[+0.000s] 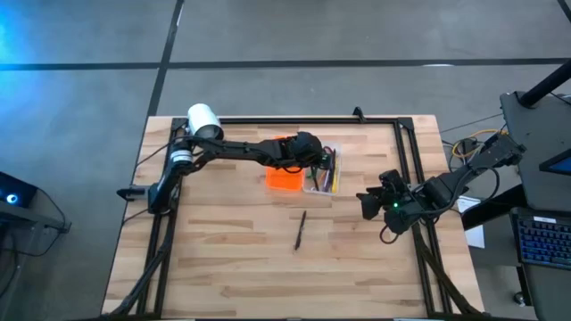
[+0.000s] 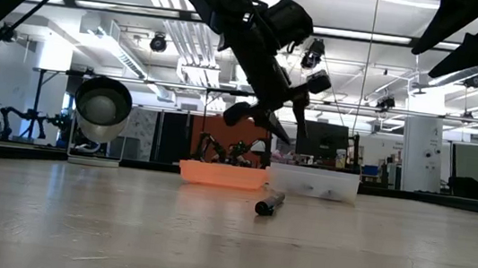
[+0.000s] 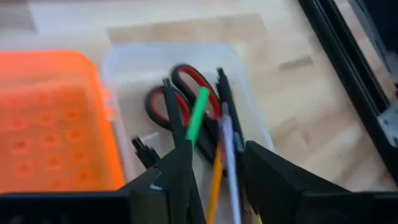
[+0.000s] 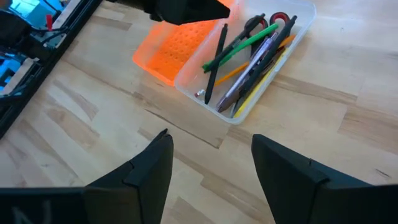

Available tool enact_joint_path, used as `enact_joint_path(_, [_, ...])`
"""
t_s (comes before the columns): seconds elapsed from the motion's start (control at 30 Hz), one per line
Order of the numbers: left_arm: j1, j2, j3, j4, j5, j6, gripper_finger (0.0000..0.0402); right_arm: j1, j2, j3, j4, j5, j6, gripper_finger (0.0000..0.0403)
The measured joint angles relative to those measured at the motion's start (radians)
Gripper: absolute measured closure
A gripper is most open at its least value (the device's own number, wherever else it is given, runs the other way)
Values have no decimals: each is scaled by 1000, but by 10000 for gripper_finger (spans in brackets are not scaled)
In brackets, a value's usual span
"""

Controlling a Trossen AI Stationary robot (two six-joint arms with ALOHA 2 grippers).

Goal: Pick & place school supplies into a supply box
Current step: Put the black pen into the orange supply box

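The supply box lies at the table's middle: a clear tray (image 1: pixel 323 178) with its orange lid (image 1: pixel 284 178) open flat beside it. The tray (image 4: pixel 245 115) holds red-handled scissors (image 3: pixel 180 93), a green pen (image 3: pixel 198 115), a dark pen (image 4: pixel 215 62) and several other pens and pencils. My left gripper (image 3: pixel 217 180) hovers open and empty just above the tray; it also shows in the low view (image 2: pixel 263 117). One dark pen (image 1: pixel 301 230) lies flat on the table nearer than the box. My right gripper (image 1: pixel 368 203) is open and empty, right of the box, above the table.
A white cylinder (image 1: pixel 203 119) lies on its side at the table's far left corner. A black frame rail (image 1: pixel 412 169) runs along the table's right side. Bare wood lies around the loose pen (image 2: pixel 269 202).
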Motion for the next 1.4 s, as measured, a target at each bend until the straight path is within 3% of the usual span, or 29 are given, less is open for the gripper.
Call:
enact_joint_path(0.13, [-24,-18,0,-31,65,14,267,0,0,0,0,-5,5,193])
enact_joint_path(0.4, [-206,-106,1,-223,51,105,266,0,55,-10,91,-107,-39,193])
enact_joint_path(0.6, [-385,-161,0,-385,-94,-79,266,-1,163,-11,317,-155,-170,193])
enact_joint_path(0.77, [-510,-234,-2,-491,-217,-247,266,-8,235,-12,354,-176,-108,193])
enact_joint_path(0.9, [-588,-322,-43,-576,-292,-292,266,-31,296,-12,473,-322,-73,193])
enact_joint_path(1.0, [-633,-397,-110,-587,-337,-315,266,-37,372,-11,672,-361,-67,193])
enact_joint_path(1.13, [-688,-538,-251,-582,-381,-353,266,-76,489,-10,825,-354,55,193])
enact_joint_path(1.4, [-786,-891,-626,-470,-425,-414,266,-163,705,120,796,-430,177,193])
